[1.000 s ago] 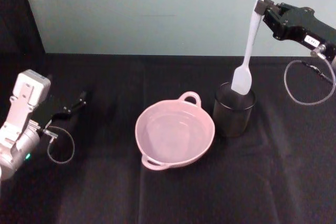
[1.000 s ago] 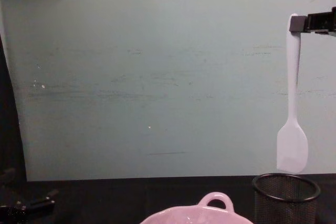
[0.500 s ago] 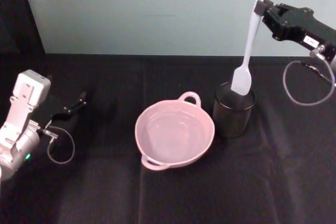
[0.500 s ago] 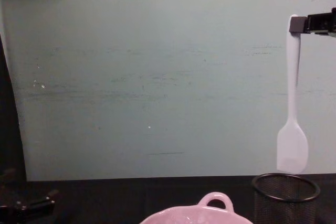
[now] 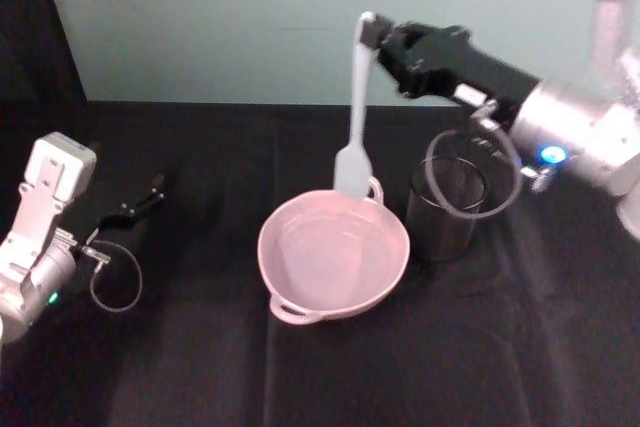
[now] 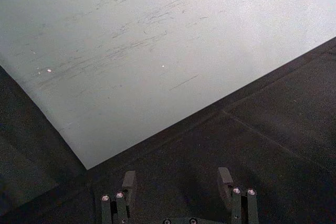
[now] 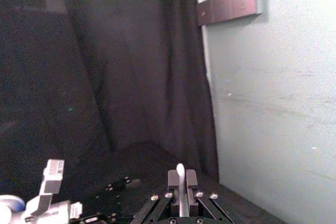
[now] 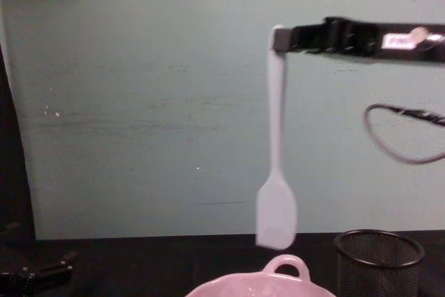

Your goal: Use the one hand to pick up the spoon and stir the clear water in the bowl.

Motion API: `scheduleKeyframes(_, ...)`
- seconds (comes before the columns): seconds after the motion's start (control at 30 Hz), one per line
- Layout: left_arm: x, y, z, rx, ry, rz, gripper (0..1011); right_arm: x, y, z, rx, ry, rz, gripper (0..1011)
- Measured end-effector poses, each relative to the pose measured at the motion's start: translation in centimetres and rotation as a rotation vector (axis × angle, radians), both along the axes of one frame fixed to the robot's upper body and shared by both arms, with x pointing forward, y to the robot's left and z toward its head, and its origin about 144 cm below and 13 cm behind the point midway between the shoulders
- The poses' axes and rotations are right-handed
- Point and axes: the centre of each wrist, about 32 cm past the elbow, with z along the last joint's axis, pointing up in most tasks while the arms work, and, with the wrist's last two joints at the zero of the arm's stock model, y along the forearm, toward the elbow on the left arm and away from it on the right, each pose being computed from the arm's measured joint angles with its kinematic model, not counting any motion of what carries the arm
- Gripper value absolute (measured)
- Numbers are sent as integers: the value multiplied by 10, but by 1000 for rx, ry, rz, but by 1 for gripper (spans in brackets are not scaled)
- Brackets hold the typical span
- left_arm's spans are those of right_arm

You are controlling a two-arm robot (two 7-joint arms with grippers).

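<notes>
My right gripper (image 5: 372,32) is shut on the top end of the white spoon (image 5: 356,117), which hangs upright with its wide end just above the far rim of the pink bowl (image 5: 268,252). The bowl holds clear water (image 5: 335,257) and sits at the table's middle. From the chest, the spoon (image 8: 276,165) dangles from the right gripper (image 8: 281,38) above the bowl's loop handle (image 8: 284,266). The right wrist view has the spoon's handle tip (image 7: 180,171) clamped in the right gripper (image 7: 180,184). My left gripper (image 5: 150,192) rests open at the far left of the table, also seen open (image 6: 177,182) from its wrist.
A black wire-mesh cup (image 5: 445,215) stands just right of the bowl, and the chest view has it (image 8: 377,261) at lower right. A grey cable loop (image 5: 470,172) hangs from the right wrist above the cup. Black cloth covers the table, with a pale green wall behind.
The right arm has swung left with the spoon, from over the mesh cup to over the bowl's far rim. The left arm has not moved.
</notes>
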Motion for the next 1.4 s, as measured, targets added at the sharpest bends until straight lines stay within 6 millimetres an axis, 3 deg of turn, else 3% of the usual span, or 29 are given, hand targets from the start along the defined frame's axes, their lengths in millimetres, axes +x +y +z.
scheduleKeyframes(0.2,0,0,0,0,0,0,1011,5,24,-20,-29,7,41,86)
scheduleKeyframes(0.6,0,0,0,0,0,0,1011,-6,38,-70,-44,54,29,86)
scheduleKeyframes(0.9,0,0,0,0,0,0,1011,-1,45,-78,-36,74,46,86)
scheduleKeyframes(1.13,0,0,0,0,0,0,1011,16,54,-81,-27,85,48,86)
scheduleKeyframes(1.4,0,0,0,0,0,0,1011,37,40,-77,-47,87,-3,86)
